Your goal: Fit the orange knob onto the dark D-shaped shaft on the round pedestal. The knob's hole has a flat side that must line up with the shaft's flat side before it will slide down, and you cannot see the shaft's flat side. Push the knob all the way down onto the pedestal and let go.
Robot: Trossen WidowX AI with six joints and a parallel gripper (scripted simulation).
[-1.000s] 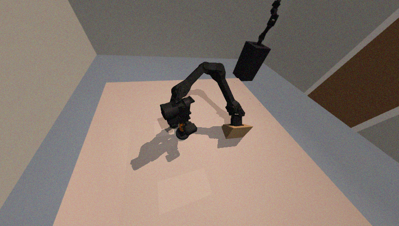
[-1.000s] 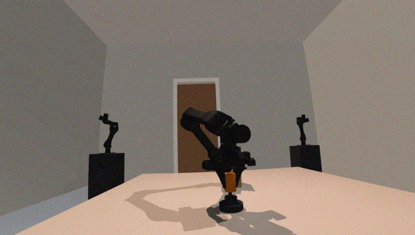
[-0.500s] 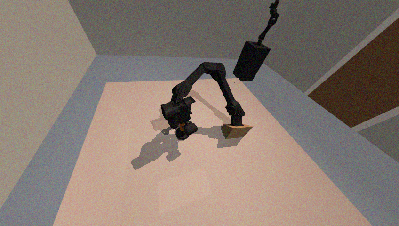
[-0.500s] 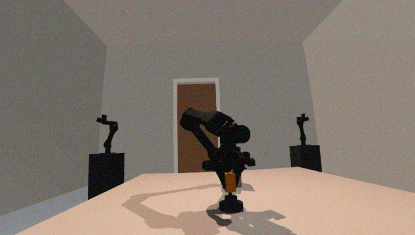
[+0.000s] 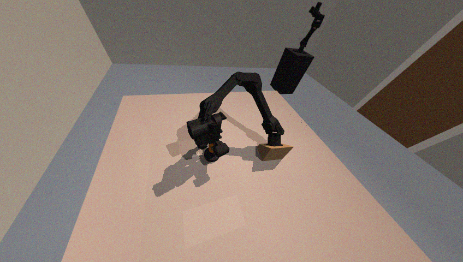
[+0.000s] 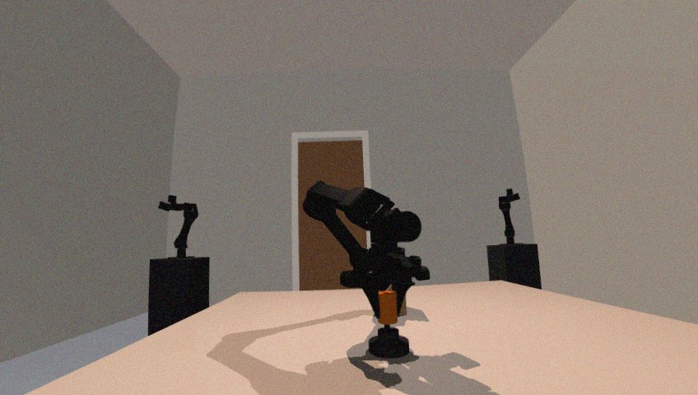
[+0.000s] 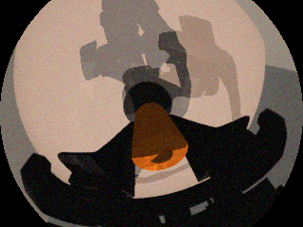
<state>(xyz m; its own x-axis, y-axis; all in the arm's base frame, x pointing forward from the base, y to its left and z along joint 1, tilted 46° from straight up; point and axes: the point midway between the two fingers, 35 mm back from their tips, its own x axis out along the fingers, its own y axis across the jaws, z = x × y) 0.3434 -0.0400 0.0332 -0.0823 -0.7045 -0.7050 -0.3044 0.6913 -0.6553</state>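
The orange knob (image 5: 211, 148) (image 6: 388, 307) (image 7: 158, 134) is upright between the fingers of my gripper (image 5: 213, 150) (image 6: 390, 309) (image 7: 151, 121), which is shut on it. The dark round pedestal (image 5: 211, 156) (image 6: 388, 347) (image 7: 162, 97) stands directly below, with a narrower step on top. In the exterior view a short length of the dark shaft (image 6: 387, 326) shows between the knob's bottom and this step, so the knob is above the pedestal and not against it. The shaft's top, its flat side and the knob's hole are hidden.
The arm's base stands on a wooden block (image 5: 274, 153) right of the pedestal in the top view. Arm shadows fall across the pink table top (image 5: 292, 210) (image 6: 171, 362). Other arms on black boxes (image 5: 291, 71) (image 6: 179, 293) (image 6: 514, 267) stand beyond the table.
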